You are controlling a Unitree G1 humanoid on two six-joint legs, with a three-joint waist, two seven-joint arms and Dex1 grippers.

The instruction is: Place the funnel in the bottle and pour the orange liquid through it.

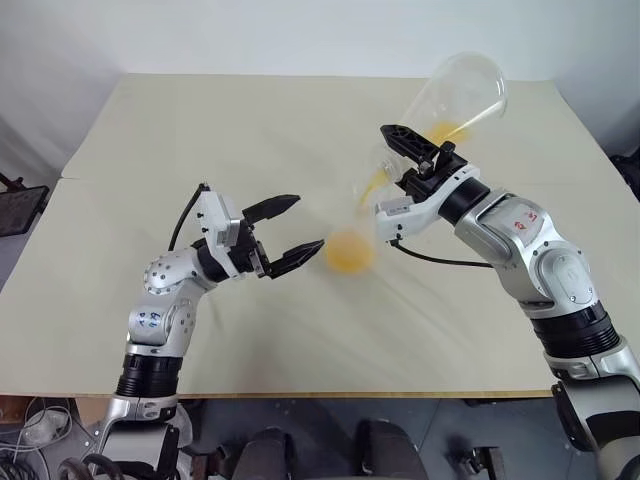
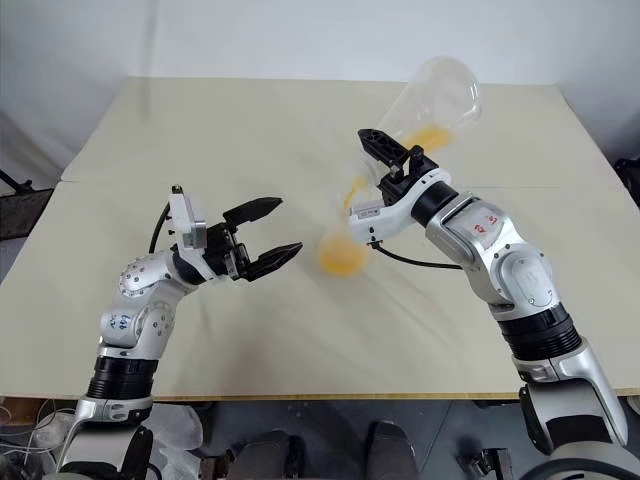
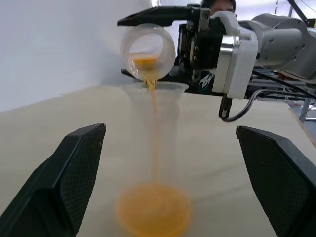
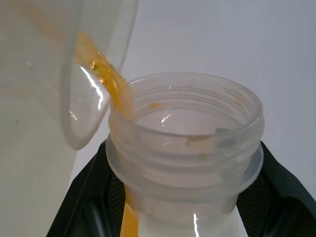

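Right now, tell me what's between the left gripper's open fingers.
In the left wrist view, the bottle stands between the left gripper's fingers, untouched, orange liquid pooling inside.

Table (image 1: pixel 250 130): broad, pale beige matte top with a thin wooden front edge; a faint seam runs across it from the left side. Wall (image 1: pixel 200 35): plain white, behind the far edge of the table, evenly lit. Light: soft and diffuse, with no hard shadows on the tabletop. Floor (image 1: pixel 20 260): grey, seen past the table's left edge. Dark stand (image 1: pixel 20 205): black, at the far left beside the table, partly cut off. Cables (image 1: pixel 35 425): a pale tangle below the table's front left corner. Dark object (image 1: pixel 630 165): at the far right edge, kind unclear.
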